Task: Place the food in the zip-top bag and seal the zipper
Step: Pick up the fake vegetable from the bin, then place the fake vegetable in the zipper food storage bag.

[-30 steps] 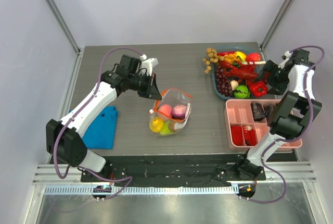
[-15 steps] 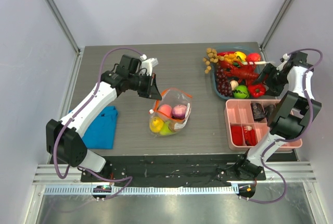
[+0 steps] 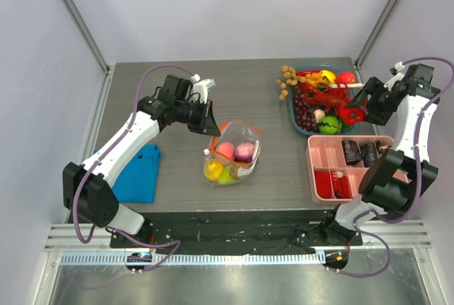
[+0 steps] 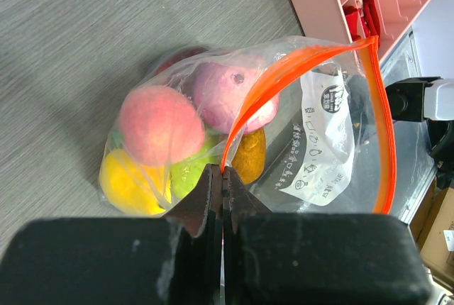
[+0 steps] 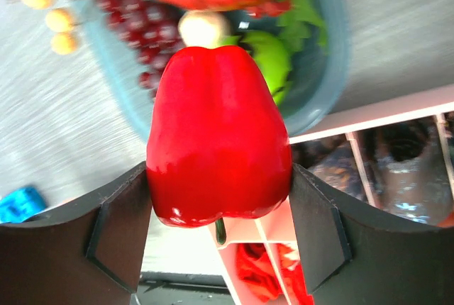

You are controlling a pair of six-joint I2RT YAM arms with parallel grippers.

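Right hand (image 5: 220, 177) grips a red pepper (image 5: 216, 106) above the far-right bowl (image 5: 332, 50) — loading step. Left hand (image 4: 222, 184) pinches the zipper (image 4: 284, 78), zip-top bag (image 4: 284, 170) agape; pepper must travel left into it.

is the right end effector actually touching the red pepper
Touching. The right wrist view shows the right end effector clamped on the red pepper, both fingers pressed against its sides.

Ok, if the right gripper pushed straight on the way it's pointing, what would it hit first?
Probably the green toy in the blue bowl, just beyond the red pepper the right gripper holds; depth is unclear.
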